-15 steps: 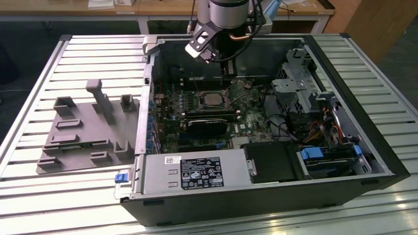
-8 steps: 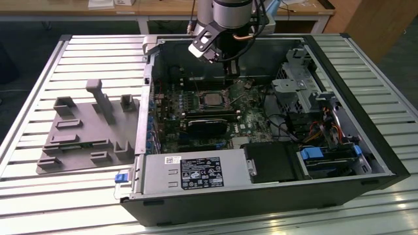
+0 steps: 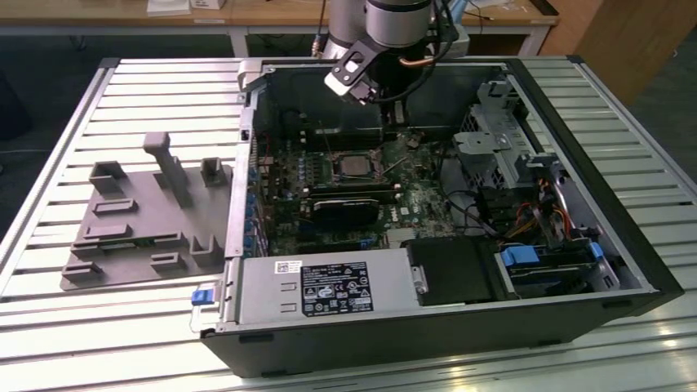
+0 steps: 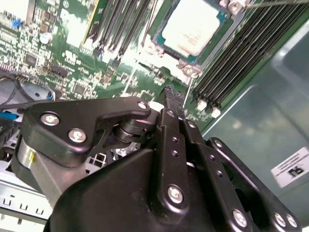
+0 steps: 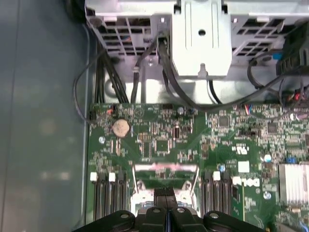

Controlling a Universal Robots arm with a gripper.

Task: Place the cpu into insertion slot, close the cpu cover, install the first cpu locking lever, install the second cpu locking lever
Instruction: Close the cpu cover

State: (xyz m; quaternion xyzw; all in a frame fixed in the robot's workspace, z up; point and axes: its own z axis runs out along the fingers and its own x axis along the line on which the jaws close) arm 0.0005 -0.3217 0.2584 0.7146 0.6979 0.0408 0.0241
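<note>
The cpu (image 4: 193, 26) shows its dull silver top and lies in the insertion slot (image 3: 354, 163) on the green board. A thin silvery frame, the cpu cover (image 4: 161, 50), lies around its edge; whether it is latched I cannot tell. My gripper (image 4: 169, 93) hangs above the board just beside the socket, shut with nothing between its black fingers (image 4: 175, 125). In the first wrist view the gripper (image 5: 165, 193) hovers over the socket's metal frame (image 5: 164, 170). In the exterior view the gripper (image 3: 376, 110) hangs inside the open case, above and behind the socket.
The open computer case (image 3: 610, 212) lies on a slatted table. Black memory slots (image 4: 241, 58) flank the socket, and a black rectangular block (image 3: 348, 208) sits in front of it. A drive cage (image 5: 200, 38) with cables stands close by. A grey fixture tray (image 3: 142, 220) lies at the exterior view's left.
</note>
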